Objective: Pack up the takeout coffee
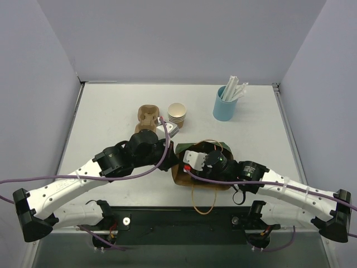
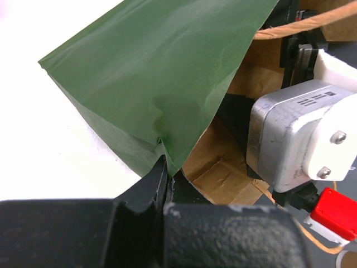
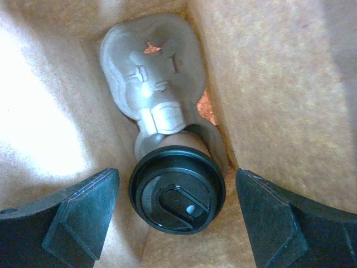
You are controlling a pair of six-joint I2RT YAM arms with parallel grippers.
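Two arms meet at the paper bag, near the middle of the table. From above, the left gripper sits at the bag's left rim. The right arm reaches into the bag's mouth from the right, and its fingers are hidden inside the bag in this view. The bag appears to stand upright, though that is hard to tell from overhead. Beyond the bag's far side stand a spare carrier, a stack of lidless cups and, further right, a blue straw holder, all well apart from the bag.

In the left wrist view, the left gripper's fingers are pressed together on the bag's green edge. This pinch likely steadies the bag and holds its mouth open for the other arm, whose wrist housing fills the opening just beside the pinch.

In the right wrist view, the takeout coffee rests deep inside the bag, seated in the near pocket of a pulp carrier. The far pocket is empty. The right gripper is spread wide with one jaw on each side of the black lid. Neither jaw touches the lid, and the gripper holds nothing. The cup looks delivered, and jaws this far apart should lift out without snagging the lid.
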